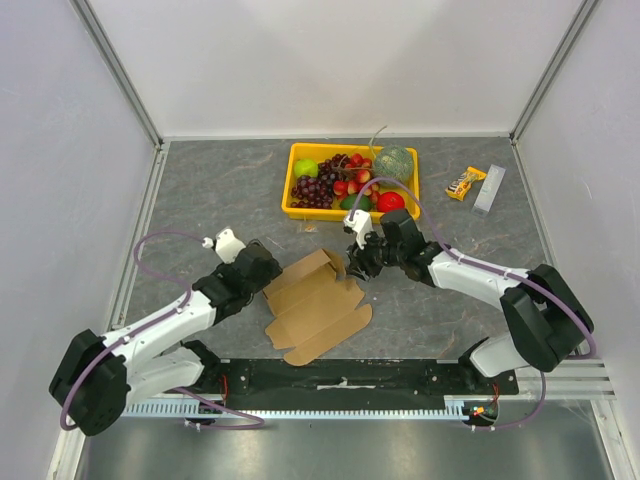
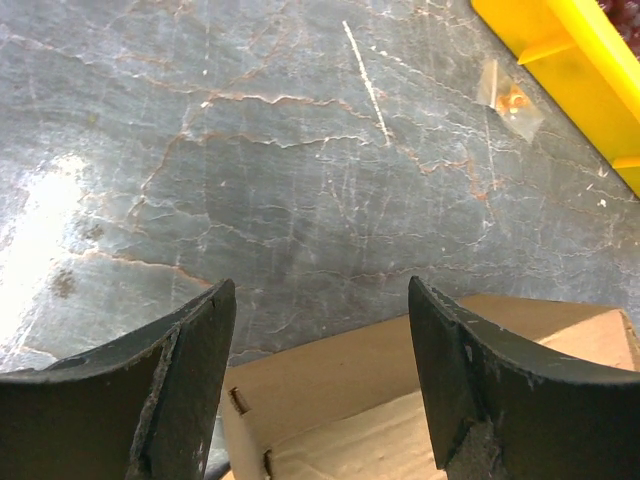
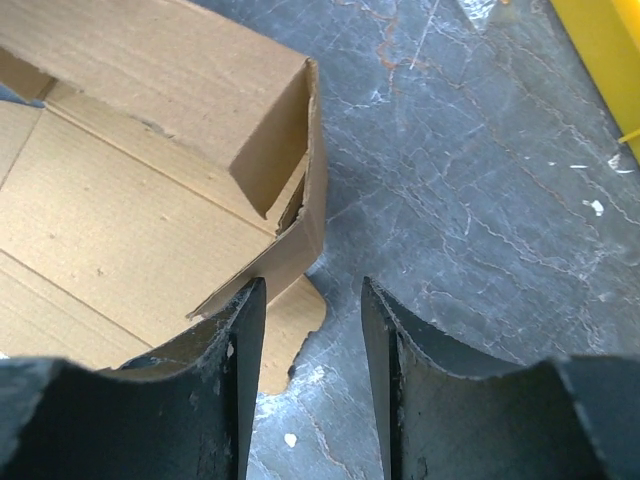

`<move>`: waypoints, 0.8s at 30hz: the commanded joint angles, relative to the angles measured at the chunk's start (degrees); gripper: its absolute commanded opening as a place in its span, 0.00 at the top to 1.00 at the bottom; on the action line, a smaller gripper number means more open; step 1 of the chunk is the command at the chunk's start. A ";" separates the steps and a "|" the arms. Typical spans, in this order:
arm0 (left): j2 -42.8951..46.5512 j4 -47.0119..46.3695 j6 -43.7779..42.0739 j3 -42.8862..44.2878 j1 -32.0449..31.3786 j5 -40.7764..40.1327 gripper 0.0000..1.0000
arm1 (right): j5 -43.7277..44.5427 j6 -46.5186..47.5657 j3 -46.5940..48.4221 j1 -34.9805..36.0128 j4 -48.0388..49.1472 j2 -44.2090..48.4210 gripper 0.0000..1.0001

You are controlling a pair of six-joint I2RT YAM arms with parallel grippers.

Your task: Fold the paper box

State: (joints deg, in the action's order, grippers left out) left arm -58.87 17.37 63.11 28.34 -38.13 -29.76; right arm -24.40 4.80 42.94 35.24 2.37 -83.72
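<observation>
The paper box [image 1: 315, 305] is a brown cardboard sheet lying mid-table, partly folded, with walls raised at its far end. My left gripper [image 1: 267, 272] stands open at the sheet's left far corner. In the left wrist view its fingers [image 2: 190, 380] straddle the raised cardboard wall [image 2: 400, 400] without touching it. My right gripper [image 1: 355, 266] is at the box's far right corner. Its jaws [image 3: 313, 283] are apart with bare table and a bit of cardboard between them, and the left finger [image 3: 235, 380] sits against the raised corner flap [image 3: 290, 240].
A yellow tray [image 1: 310, 214] of fruit stands just beyond the box, and its edge shows in both wrist views [image 2: 570, 60] [image 3: 610, 50]. A snack bar [image 1: 465, 183] and a grey bar [image 1: 489, 189] lie at the far right. A small clear wrapper [image 2: 512, 98] lies near the tray.
</observation>
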 commanded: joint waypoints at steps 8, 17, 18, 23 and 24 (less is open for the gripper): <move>-10.29 -5.85 -8.26 10.85 -0.37 2.07 0.24 | -4.95 1.18 -2.33 1.14 3.51 1.02 0.52; -16.88 -9.36 -10.82 13.15 -0.37 5.59 0.25 | -6.53 1.71 -3.56 1.58 7.90 0.41 0.50; -17.59 -9.80 -10.99 13.32 -0.45 6.02 0.25 | -6.62 1.97 -3.65 1.49 8.61 0.23 0.50; -20.57 -11.47 -12.40 14.73 -0.45 7.87 0.26 | -6.97 2.85 -3.83 1.58 11.25 -1.35 0.50; -21.28 -11.91 -12.66 15.08 -0.37 8.31 0.26 | -6.97 3.02 -3.83 1.58 11.60 -1.62 0.50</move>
State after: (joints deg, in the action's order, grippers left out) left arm -78.08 9.30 53.82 40.12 -38.39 -23.14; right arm -30.06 6.09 39.75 36.64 9.10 -84.12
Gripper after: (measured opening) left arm 0.745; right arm 0.500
